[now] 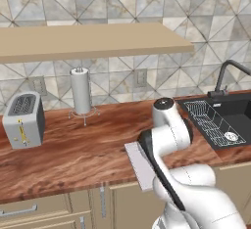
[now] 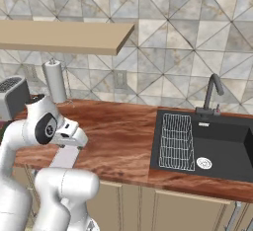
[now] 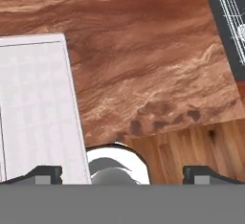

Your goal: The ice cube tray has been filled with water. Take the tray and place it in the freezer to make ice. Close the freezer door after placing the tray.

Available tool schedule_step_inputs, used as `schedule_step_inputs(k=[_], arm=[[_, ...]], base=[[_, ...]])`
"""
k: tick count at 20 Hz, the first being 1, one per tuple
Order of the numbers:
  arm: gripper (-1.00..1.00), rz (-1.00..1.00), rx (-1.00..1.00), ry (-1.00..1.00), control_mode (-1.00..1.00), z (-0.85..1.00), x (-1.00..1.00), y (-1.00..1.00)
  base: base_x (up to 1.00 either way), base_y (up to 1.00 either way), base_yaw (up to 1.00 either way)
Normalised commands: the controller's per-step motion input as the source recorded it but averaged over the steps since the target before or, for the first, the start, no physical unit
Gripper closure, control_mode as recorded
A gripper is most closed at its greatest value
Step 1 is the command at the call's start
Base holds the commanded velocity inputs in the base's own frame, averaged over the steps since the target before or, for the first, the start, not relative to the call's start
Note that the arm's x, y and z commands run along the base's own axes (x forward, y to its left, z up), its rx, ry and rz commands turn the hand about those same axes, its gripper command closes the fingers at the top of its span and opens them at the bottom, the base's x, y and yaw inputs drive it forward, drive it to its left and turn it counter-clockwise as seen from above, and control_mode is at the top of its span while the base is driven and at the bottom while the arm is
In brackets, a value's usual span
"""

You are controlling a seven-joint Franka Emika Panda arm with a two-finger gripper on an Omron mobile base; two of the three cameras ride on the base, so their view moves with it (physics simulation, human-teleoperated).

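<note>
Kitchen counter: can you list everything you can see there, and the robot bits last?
ice cube tray: one, pale lavender-white, flat at the counter's front edge
toaster: one, silver, left end of the counter
paper towel roll: one, white, upright on a wire stand by the wall
counter: one, reddish-brown wood
shelf: one, beige, above the counter
sink: one, black, with a wire rack inside, at the right
faucet: one, dark, behind the sink
wall outlets: two, grey, on the tiled wall
cabinets: beige, under the counter
robot arm: one, white
claw: one, dark tips, open, beside the tray

ice cube tray point(image 1: 138, 167) flat on counter point(image 1: 73, 159) edge.
</note>
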Motion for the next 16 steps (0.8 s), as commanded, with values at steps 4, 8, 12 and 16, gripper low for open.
schedule_step_inputs(k=[4,8,12,16], arm=[[-1.0,0.42,-0.28,0.0,-1.0,0.14,-0.4,0.51],[-1.0,0.38,-0.29,0.0,-1.0,0.04,-0.26,0.66],[-1.0,0.35,-0.29,0.0,-1.0,0.0,-0.21,0.69],[-1.0,0.27,-0.26,0.0,-1.0,-0.06,-0.38,0.47]], base=[[0.0,0.0,0.0],[0.0,0.0,0.0],[0.0,0.0,0.0],[0.0,0.0,0.0]])
